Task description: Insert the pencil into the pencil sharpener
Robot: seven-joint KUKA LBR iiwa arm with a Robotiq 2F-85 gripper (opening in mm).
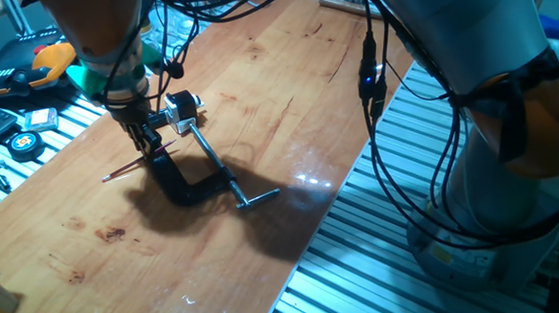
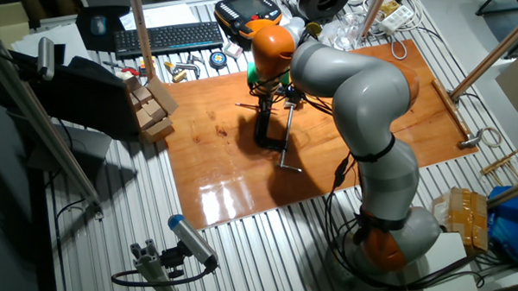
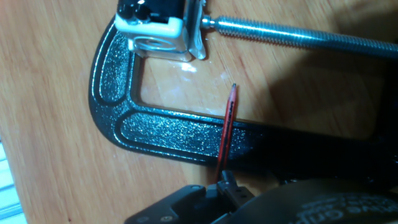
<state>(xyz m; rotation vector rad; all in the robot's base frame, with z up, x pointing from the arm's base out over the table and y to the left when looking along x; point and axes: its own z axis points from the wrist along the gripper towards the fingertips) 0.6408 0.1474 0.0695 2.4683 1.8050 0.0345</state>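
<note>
The pencil sharpener [image 3: 158, 28], a small white and silver block with a black end, is held in the jaw of a big black C-clamp [image 3: 161, 132] that lies on the wooden table. My gripper [image 3: 224, 186] holds the thin red pencil [image 3: 227, 127]. The pencil crosses over the clamp's frame. Its dark tip points toward the clamp's opening and stops short, to the right of the sharpener, without touching it. In one fixed view the gripper [image 1: 148, 138] hovers over the clamp [image 1: 187, 179], with the pencil [image 1: 125, 170] sticking out to the left and the sharpener [image 1: 181, 108] just behind.
The clamp's silver screw rod [image 3: 298, 34] runs right from the sharpener. A keyboard [image 2: 172, 37] and small tools [image 1: 21, 141] lie beyond the table's left edge. Cardboard boxes [image 2: 148, 107] stand by one corner. Cables [image 1: 370, 80] hang over the table's right side.
</note>
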